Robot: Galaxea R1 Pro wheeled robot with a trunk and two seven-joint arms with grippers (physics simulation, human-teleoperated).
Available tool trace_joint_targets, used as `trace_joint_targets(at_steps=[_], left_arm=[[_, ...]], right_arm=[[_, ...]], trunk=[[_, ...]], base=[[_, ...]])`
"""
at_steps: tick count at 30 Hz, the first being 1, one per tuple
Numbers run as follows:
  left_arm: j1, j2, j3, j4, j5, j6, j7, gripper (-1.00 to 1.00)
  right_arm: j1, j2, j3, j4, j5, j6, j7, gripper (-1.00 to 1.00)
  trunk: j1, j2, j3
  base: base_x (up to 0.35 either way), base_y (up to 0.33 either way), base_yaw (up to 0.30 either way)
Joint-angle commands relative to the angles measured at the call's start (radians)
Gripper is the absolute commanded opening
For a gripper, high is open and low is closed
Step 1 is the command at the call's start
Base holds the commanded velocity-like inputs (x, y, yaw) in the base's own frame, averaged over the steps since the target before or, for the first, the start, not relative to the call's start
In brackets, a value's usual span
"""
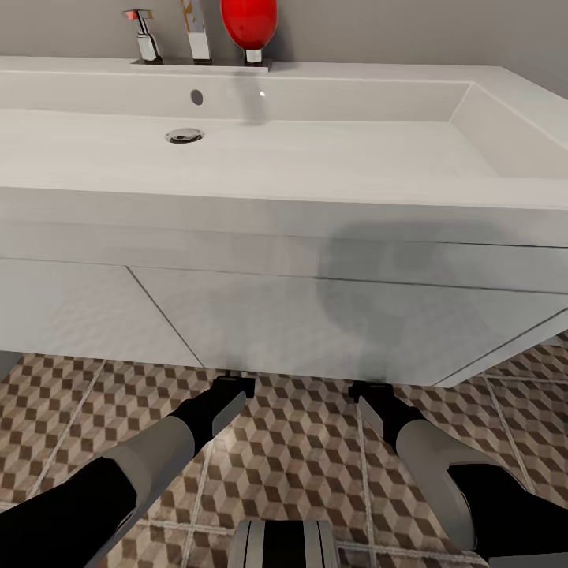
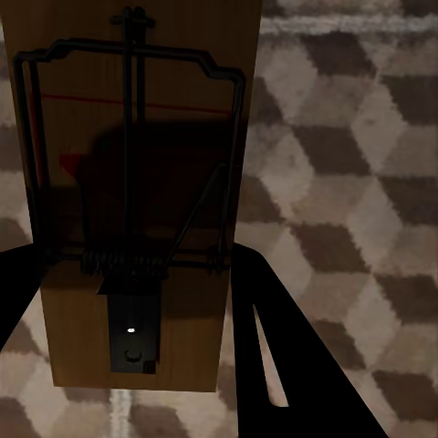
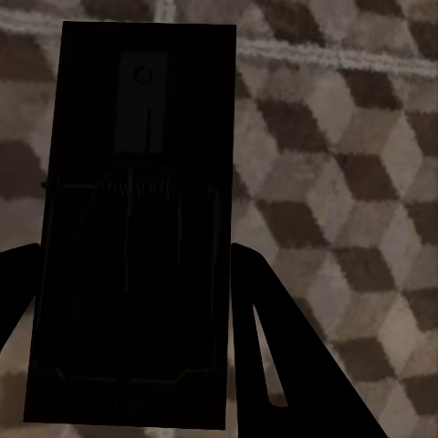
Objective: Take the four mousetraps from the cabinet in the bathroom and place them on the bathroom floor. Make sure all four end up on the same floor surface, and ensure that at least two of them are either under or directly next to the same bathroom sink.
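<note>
Mousetrap [image 2: 137,201] between left end effector [image 2: 137,301] fingers

The head camera looks forward and steeply down from close above the sink [image 1: 315,150], taking in its white basin, the vanity front below it, and a strip of cube-patterned bathroom floor [image 1: 300,450] nearest the robot, where both arms reach toward the vanity's base. Each wrist camera looks along its end effector, very near a mousetrap, the left [image 2: 137,201] and the right [image 3: 137,237], with the same tiled floor [image 2: 347,182] close behind. All three views share this floor in front of the sink.
</note>
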Motion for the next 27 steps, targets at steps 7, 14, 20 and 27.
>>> trace_joint_targets(at_steps=[7,14,20,27], left_arm=[[0.0,0.001,0.0,-0.001,-0.003,0.001,-0.002,-1.0],[0.0,0.001,0.0,-0.002,-0.004,0.001,-0.002,-1.0],[0.0,0.001,0.0,-0.002,-0.004,0.001,-0.002,-1.0],[0.0,0.001,0.0,-0.002,-0.004,0.001,-0.002,-1.0]], right_arm=[[-0.002,0.003,-0.003,-0.013,0.006,-0.011,0.008,-1.0],[-0.002,0.004,-0.001,-0.017,0.008,-0.014,0.009,-1.0],[-0.002,0.003,0.0,-0.017,0.008,-0.014,0.009,-1.0],[-0.002,0.001,-0.001,-0.017,0.008,-0.014,0.01,-1.0]], trunk=[[0.0,0.0,0.0],[0.0,0.0,-0.002],[0.0,0.0,-0.011],[0.0,0.0,-0.022]], base=[[0.0,0.0,0.0],[0.0,0.0,0.009],[0.0,0.0,0.004],[0.0,0.0,0.0]])
